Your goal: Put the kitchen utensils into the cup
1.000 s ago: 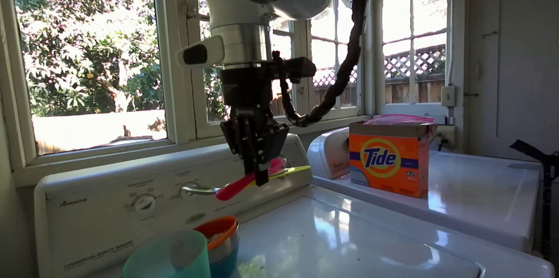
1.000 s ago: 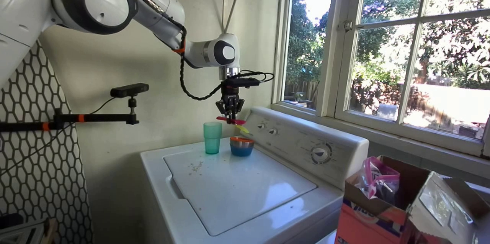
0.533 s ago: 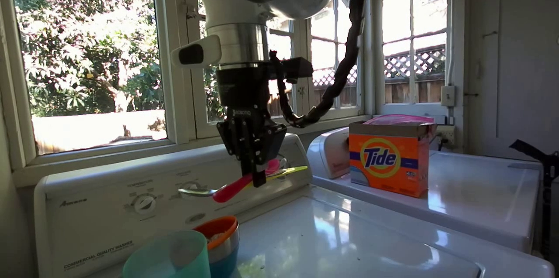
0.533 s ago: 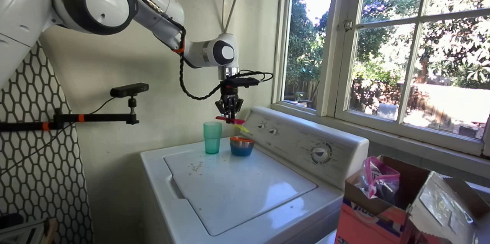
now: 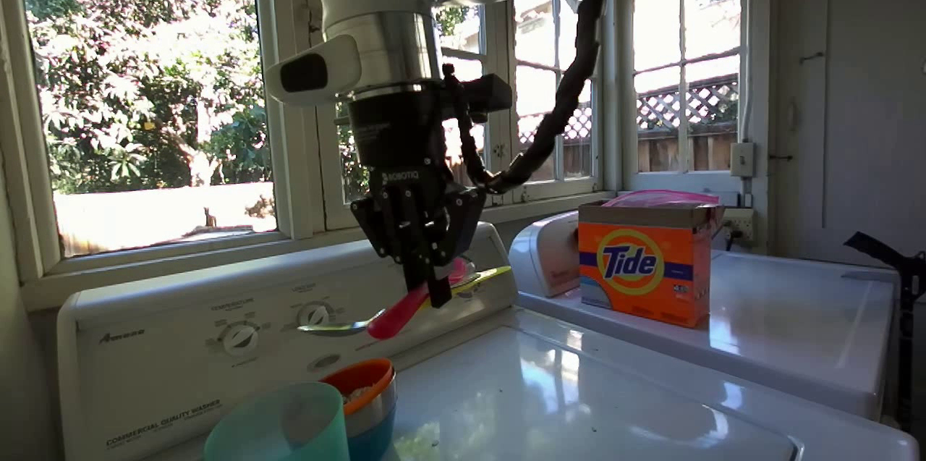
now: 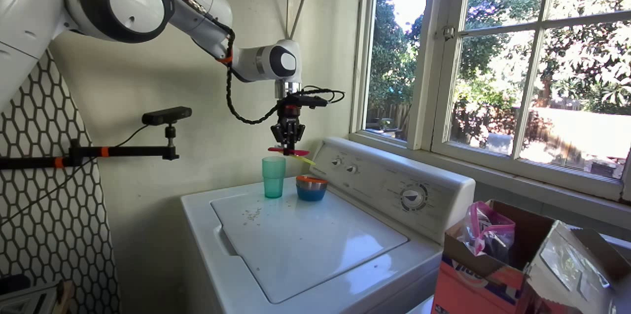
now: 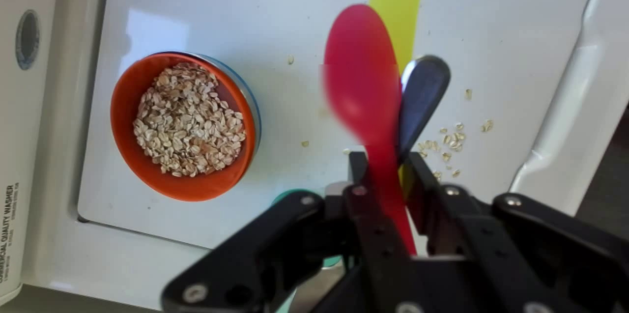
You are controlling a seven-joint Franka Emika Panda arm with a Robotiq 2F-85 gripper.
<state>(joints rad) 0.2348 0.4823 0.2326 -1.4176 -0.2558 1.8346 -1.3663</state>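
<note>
My black two-fingered gripper is clamped around a pink-red plastic spoon, a yellow-green plastic utensil and a small silver metal spoon, all bunched together. In the wrist view the pink-red one partly covers the yellow-green one, and the silver one's rounded end pokes out beside them. In an exterior view I see all three held in the air, the bunch reaching past the fingertips to either side. Lower down, a tall translucent green plastic cup stands upright on a white washing machine; whether they are squarely over it, I can't judge. Near the cup sits a round orange, silver and blue bowl of pale oat flakes, with more flakes scattered on the machine. Farther off, an orange cardboard Tide box, a pink-edged clear plastic bag in its top, stands on a neighbouring white machine. Past the white-framed windows I get leafy trees and a wooden fence in bright light.
</note>
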